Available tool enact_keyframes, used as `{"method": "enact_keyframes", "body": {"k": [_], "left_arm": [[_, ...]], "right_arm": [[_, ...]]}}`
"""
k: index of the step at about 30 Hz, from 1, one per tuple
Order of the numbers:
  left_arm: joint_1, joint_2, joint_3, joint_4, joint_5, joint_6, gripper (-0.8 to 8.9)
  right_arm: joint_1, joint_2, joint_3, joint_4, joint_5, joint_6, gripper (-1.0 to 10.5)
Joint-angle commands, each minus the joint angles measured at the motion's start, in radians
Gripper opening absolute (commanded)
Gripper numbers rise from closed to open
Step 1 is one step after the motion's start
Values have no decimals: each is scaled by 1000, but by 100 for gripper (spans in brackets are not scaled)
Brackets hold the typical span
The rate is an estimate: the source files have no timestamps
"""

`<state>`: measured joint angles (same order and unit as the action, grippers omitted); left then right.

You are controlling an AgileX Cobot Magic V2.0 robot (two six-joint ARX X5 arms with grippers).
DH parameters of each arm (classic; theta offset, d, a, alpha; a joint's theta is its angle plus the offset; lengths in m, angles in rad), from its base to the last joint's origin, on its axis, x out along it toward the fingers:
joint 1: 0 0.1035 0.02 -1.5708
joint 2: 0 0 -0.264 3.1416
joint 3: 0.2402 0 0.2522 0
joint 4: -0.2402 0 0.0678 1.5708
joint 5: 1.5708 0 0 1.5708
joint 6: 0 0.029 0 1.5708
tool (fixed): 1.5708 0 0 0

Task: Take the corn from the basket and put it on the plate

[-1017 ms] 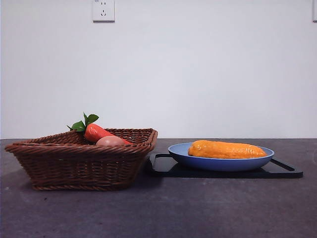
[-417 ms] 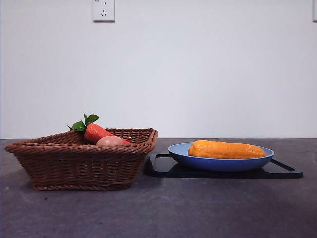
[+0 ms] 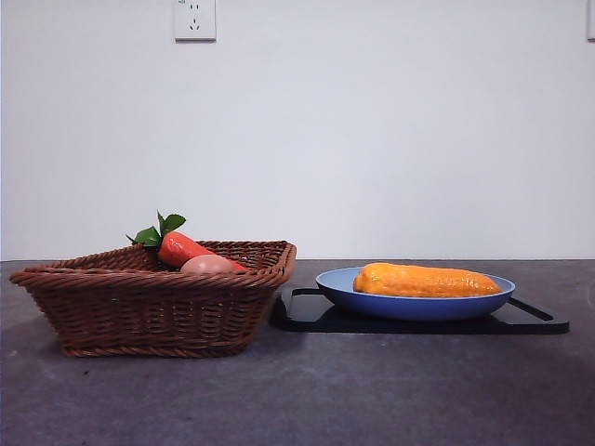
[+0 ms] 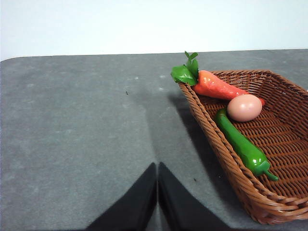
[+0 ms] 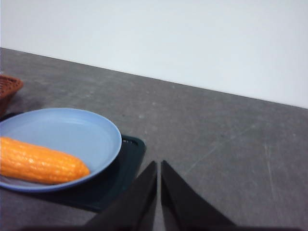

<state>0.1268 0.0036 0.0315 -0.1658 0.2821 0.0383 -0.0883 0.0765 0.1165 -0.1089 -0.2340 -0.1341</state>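
The yellow-orange corn (image 3: 424, 280) lies lengthwise on the light-blue plate (image 3: 409, 305), with nothing holding it; the right wrist view also shows the corn (image 5: 41, 162) on the plate (image 5: 91, 132). The brown wicker basket (image 3: 153, 302) stands to the plate's left. My right gripper (image 5: 158, 168) is shut and empty, off to the side of the plate, above the table. Beside the basket (image 4: 231, 166), on the side away from the plate, my left gripper (image 4: 157, 171) is shut and holds nothing. Neither arm shows in the front view.
A flat black tray (image 3: 530, 319) lies under the plate. The basket holds a red-orange carrot with green leaves (image 4: 214, 85), a pinkish-tan rounded item (image 4: 244, 107) and a green pepper (image 4: 240, 144). A white wall with a socket (image 3: 194, 19) stands behind the table.
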Motion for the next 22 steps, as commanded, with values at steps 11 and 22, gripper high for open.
{"method": "enact_keyframes", "body": {"k": [11,22], "left_arm": [[3,1,-24,-14,-2,-1,4],[3,0,-24,-14,-2,-1,4]], "right_arm": [[1,-73,-107,-55,2,25,2],[1,-73,-107,-49,3,25,2]]}}
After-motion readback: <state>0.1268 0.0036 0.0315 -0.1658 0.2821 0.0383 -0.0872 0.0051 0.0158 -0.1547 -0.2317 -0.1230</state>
